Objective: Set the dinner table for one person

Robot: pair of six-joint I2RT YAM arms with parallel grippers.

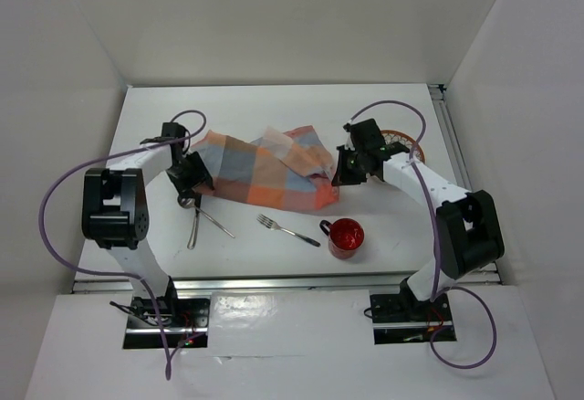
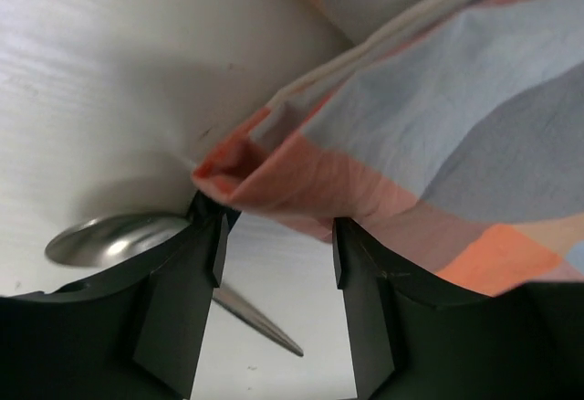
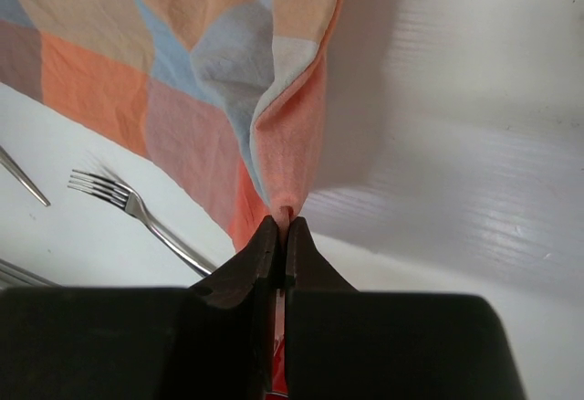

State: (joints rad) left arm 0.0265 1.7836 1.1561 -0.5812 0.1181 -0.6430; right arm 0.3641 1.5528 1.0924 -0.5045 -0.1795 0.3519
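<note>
The large white rectangular dinner table (image 1: 274, 108) with aluminium rails carries everything. An orange-blue-grey checked cloth placemat (image 1: 260, 170) lies rumpled across its middle. The left gripper (image 2: 276, 245) has its jaws apart at the cloth's left corner. The right gripper (image 3: 285, 226) is clamped on the cloth's right edge. A steel fork (image 1: 287, 229) and a shiny red mug (image 1: 345, 237) sit near the table's near edge.

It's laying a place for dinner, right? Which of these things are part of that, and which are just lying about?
Part of the job: dinner table, checked placemat, fork, spoon, second piece of cutlery, red mug, patterned plate.

Just there: purple cables.
</note>
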